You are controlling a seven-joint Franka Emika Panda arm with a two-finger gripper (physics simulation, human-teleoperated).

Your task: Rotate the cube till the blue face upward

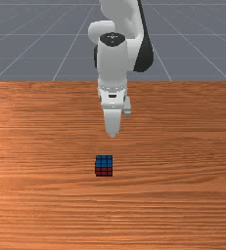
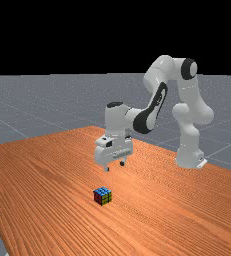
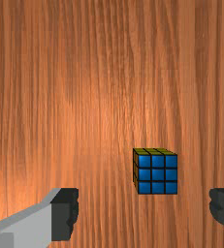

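On the desk (image 1: 36, 205): one Rubik's cube (image 1: 104, 166), blue face (image 3: 157, 174) already upward. Raised apart from it: end effector (image 2: 114, 166), fingers (image 3: 65, 213) spread, unladen. Probable hazard: needless regrasp; an off-centre descent, one finger striking the cube, could tip blue off the top.

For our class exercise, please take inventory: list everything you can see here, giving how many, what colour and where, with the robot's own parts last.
table: one, orange-brown, across the front view's lower part
floor: one, grey with pale lines, beyond the table
backdrop: one, black, along the far view's top
cube: one, blue on top, red and yellow sides, on the table
arm: one, white with black parts, above the table
claw: one, white, two dark-tipped fingers apart
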